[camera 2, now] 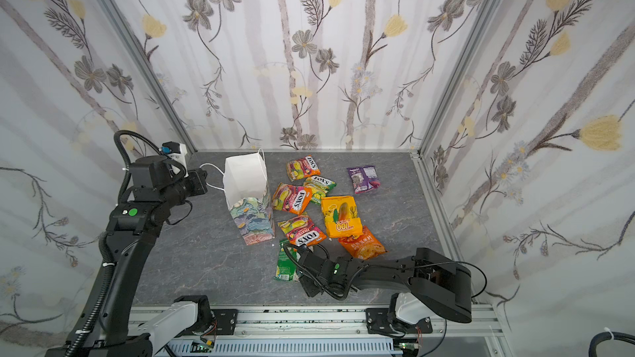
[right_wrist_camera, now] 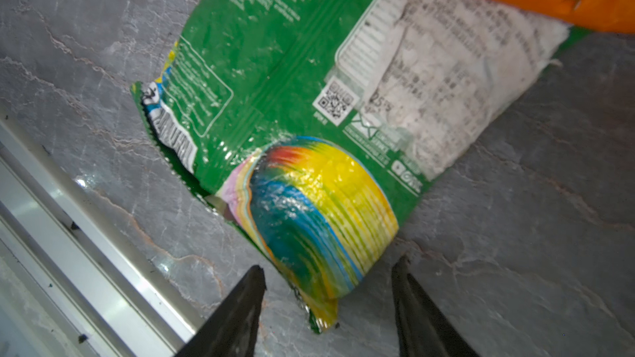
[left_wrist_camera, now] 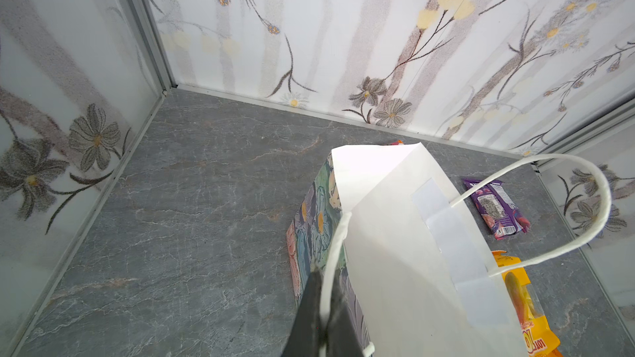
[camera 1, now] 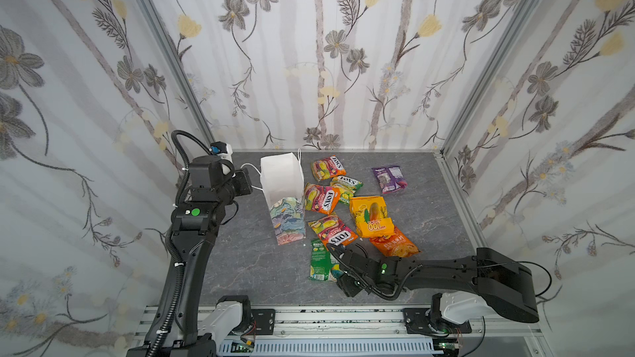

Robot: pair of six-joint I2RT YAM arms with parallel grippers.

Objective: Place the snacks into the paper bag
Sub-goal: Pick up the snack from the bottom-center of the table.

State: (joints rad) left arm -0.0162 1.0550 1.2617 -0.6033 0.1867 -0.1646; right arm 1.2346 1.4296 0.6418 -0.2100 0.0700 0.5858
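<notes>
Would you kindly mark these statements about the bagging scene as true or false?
1. The left end effector pinches the white cord handle of the floral-print paper bag. True.
2. The purple foil packet lies inside that bag. False: it lies on the grey marbled table, well clear of the bag.
3. The right end effector is shut on a yellow packet. False: its jaws stand open, either side of a corner of the green glossy packet.
4. The bag stands upright, mouth open. True.

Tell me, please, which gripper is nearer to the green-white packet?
Right. The right gripper brackets a corner of the green-white packet, jaws open; the left gripper, beside the paper bag, grips its handle.
</notes>
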